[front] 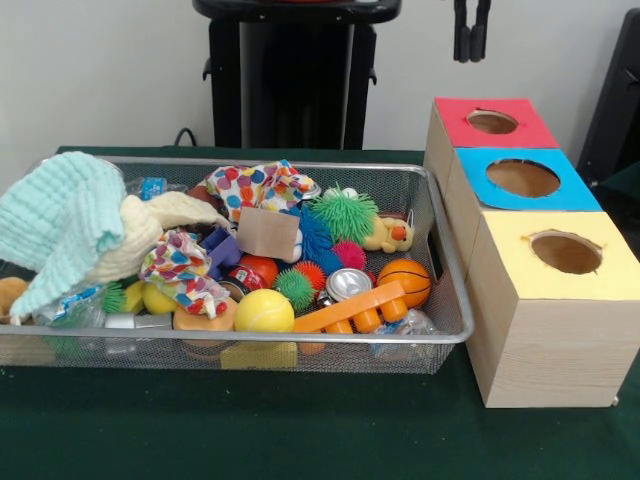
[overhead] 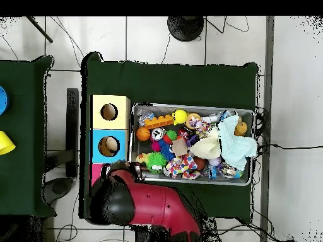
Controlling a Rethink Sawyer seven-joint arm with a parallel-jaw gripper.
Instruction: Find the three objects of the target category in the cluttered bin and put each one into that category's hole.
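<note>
Green cloth table point(front: 300, 430) holds wire bin point(front: 452, 300), full of toys. Gripper point(front: 471, 40) hangs high above red box point(front: 495, 122), fingers near together, nothing between them as far as we see. Blue box point(overhead: 110, 145) hole shows something inside; which category is target we cannot tell, sorting mostly left

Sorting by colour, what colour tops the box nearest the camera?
Yellow top, clearest in the front view.

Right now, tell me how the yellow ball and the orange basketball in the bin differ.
The yellow ball is yellow with white curved seam lines; the orange basketball is orange with dark seam lines. In the front view the yellow ball lies beside the near end of the orange plastic toy, at the bin's front wall, while the basketball sits at the toy's other end, nearer the boxes. Both are small round balls resting in the clutter.
</note>
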